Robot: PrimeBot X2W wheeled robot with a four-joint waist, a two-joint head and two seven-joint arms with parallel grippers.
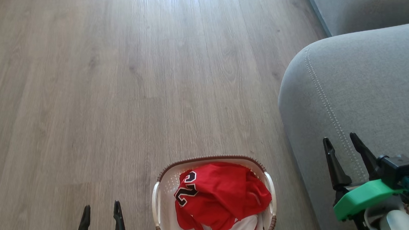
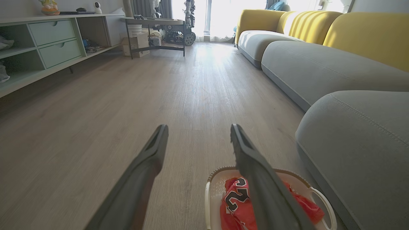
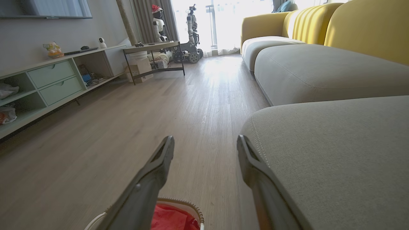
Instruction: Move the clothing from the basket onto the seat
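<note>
At the left, above the floor (image 1: 112, 82) and just beside the basket, the left gripper (image 1: 101, 205): fingers spread wide, nothing between them. In the middle, the basket (image 1: 208, 159), standing on the floor, with the clothing (image 1: 220, 195) heaped inside, bunched and folded over itself, a black number uppermost toward the left, a white panel peeping out at the near end. Looks light, limp and probably rather slick to the touch; nothing fragile about it, nothing stiff to hold by. Likely to drape and trail once lifted, perhaps to snag on the woven rim or to drag the light basket along. Best pinched at the raised fold near the middle of the heap, deep enough to gather several layers, not at a loose edge or a single thin flap. To the right, the seat (image 1: 372, 89), broad and cushioned, near the basket and well within reach for the drop. Over its front edge, the right gripper (image 1: 339, 137): likewise wide open, holding nothing.
</note>
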